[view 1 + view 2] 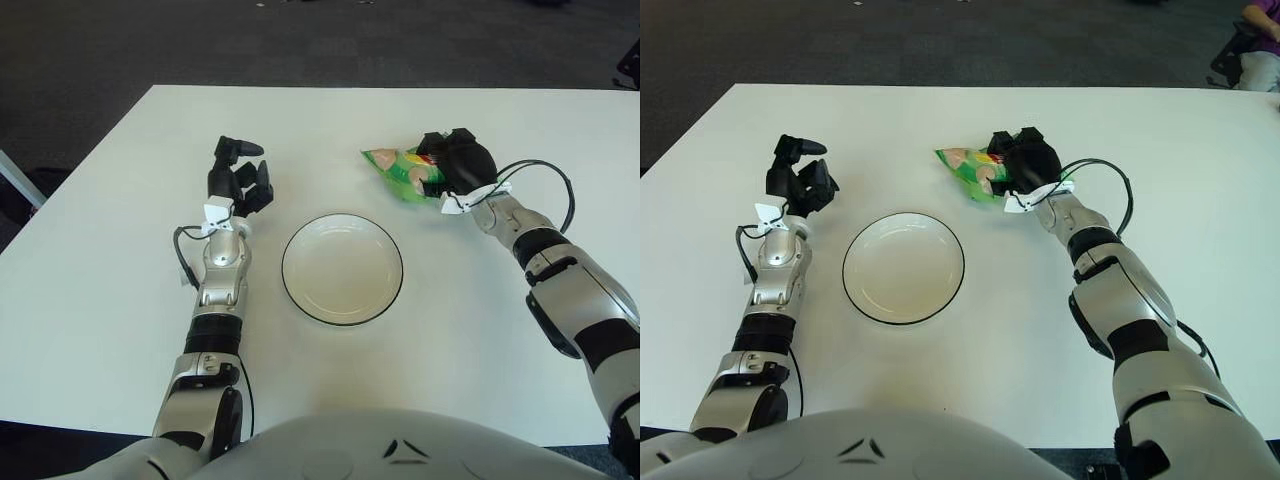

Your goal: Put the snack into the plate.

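Note:
A green snack bag (398, 170) is held beyond the right rim of the white plate (342, 269), which has a dark edge and sits mid-table. My right hand (452, 166) is shut on the bag's right end, and the black fingers cover much of the bag. The bag's left tip points left and slightly away. My left hand (238, 178) shows left of the plate, fingers loosely curled upward and holding nothing.
The white table (120, 300) spreads wide around the plate. Dark carpet lies beyond its far edge. A cable (552, 178) loops off my right wrist.

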### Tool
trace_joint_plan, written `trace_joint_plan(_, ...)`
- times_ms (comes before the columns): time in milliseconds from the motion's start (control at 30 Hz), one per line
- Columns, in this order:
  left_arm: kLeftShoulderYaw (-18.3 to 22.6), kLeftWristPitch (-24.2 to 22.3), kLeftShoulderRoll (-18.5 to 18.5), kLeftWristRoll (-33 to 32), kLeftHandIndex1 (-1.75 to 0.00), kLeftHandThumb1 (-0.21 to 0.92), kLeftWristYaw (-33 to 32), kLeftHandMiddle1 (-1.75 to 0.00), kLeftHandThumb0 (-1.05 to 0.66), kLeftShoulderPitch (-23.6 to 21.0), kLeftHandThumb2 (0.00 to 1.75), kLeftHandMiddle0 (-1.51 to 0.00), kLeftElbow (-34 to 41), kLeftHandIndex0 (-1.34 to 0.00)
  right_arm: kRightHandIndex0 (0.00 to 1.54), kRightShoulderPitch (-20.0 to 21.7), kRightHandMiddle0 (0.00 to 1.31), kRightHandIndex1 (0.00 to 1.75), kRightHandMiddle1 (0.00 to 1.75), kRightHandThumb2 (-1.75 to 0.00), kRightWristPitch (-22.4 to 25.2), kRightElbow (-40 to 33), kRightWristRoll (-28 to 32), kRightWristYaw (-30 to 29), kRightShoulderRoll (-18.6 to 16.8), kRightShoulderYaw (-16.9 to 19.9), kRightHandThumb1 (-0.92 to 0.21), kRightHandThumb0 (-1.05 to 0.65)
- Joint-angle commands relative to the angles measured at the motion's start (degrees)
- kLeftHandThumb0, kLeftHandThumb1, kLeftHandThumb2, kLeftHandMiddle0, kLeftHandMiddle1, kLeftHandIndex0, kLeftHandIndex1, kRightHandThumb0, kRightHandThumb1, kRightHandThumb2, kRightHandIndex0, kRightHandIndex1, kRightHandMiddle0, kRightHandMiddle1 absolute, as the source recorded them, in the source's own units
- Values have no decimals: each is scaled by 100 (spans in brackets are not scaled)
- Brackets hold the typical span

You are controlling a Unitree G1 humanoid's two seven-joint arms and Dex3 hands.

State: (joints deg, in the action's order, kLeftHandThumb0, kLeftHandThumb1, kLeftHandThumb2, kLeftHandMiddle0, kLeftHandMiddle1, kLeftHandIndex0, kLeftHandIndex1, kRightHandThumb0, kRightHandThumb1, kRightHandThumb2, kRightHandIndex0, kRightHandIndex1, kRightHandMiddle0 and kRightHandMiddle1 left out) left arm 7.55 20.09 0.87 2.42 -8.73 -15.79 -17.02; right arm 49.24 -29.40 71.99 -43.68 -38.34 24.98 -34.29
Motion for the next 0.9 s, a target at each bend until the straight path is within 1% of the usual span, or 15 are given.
trace_joint_plan(0,12,41,34,-30,-175,67,-10,-175,-38,-29,86,-97,-14,-36,57,-397,50,173,163,-127,-49,247,-101,45,-32,-84,-32,0)
trace_joint_plan(100,15,46,35,-34,-175,67,-7,-175,-38,-32,86,-97,-18,-36,57,-409,51,174,163,-129,-139,254,-58,-38,-25,-37,-31,0)
trace_joint_plan(167,17,48,37,-37,-175,67,-5,-175,-38,-36,85,-97,-24,-36,57,-429,50,174,163,-129,-249,242,48,-104,-18,72,-31,0)
trace_joint_plan(267,18,45,39,-37,-175,67,-7,-175,-38,-38,86,-97,-24,-36,57,-464,49,175,165,-130,-580,189,346,-135,-21,361,-31,0)
trace_joint_plan(333,18,39,40,-36,-175,67,-9,-175,-38,-41,86,-97,-23,-36,57,-470,48,175,165,-130,-781,128,466,-209,-18,486,-31,0)
trace_joint_plan(433,18,30,40,-32,-175,67,-13,-175,-38,-46,86,-98,-19,-36,57,-460,47,175,167,-130,-1054,-14,545,-417,7,607,-32,0)
trace_joint_plan(533,17,22,39,-27,-175,66,-14,-175,-38,-45,86,-98,-15,-36,57,-425,46,175,168,-130,-1254,-223,572,-481,65,706,-32,0)
trace_joint_plan(667,16,18,42,-20,-175,66,-13,-175,-38,-50,86,-98,-25,-36,57,-409,45,175,170,-131,-1372,-578,621,-317,152,848,-32,0)
trace_joint_plan(867,19,20,58,-17,-175,66,-12,-175,-38,-72,86,-98,-68,-36,57,-511,44,175,171,-131,-1394,-1263,686,-104,215,1107,-32,0)
